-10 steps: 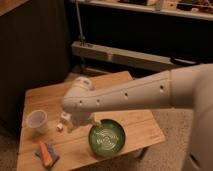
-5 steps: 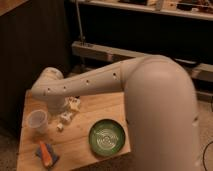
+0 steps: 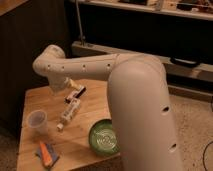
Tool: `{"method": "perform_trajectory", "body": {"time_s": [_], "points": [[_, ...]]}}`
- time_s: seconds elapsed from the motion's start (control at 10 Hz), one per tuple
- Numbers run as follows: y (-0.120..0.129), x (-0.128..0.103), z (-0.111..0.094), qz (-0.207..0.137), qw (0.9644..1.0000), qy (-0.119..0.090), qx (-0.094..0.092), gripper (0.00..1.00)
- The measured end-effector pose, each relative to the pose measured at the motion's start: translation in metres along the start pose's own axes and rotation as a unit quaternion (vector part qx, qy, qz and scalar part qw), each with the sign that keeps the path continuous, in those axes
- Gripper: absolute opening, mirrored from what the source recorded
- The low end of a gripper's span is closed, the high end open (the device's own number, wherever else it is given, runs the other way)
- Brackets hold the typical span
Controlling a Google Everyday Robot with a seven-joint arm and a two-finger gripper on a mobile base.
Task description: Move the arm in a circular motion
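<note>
Arm (image 3: 125, 75): glossy white, built of thick rounded tube segments, biggest thing in view. The near segment is a fat cylinder with a domed, shoulder-like top and a few small dark holes down its right side. The far segment is slimmer, tapering slightly, with a row of small dark holes along its side. It ends in a rounded, ball-like white joint with a short white stub below. The shell is smooth, with soft highlights and no visible cables, screws or printed markings. Gripper (image 3: 73, 90) sits below the stub, over the table: a small pale piece.
</note>
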State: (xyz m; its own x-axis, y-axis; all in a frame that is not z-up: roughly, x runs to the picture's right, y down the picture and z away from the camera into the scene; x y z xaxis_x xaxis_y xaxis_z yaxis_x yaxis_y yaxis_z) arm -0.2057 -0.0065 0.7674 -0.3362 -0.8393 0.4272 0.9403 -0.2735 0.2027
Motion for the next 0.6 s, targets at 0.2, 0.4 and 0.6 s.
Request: {"method": "perform_trajectory", "body": {"time_s": [0.2, 0.4, 0.6], "points": [[0.044, 0.027, -0.008, 0.024, 0.9996, 0.015, -0.003, 0.80], [0.087, 0.050, -0.017, 0.046, 0.9985, 0.028, -0.002, 0.80], [0.149, 0.068, -0.029, 0.078, 0.9958, 0.049, -0.002, 0.80]]}}
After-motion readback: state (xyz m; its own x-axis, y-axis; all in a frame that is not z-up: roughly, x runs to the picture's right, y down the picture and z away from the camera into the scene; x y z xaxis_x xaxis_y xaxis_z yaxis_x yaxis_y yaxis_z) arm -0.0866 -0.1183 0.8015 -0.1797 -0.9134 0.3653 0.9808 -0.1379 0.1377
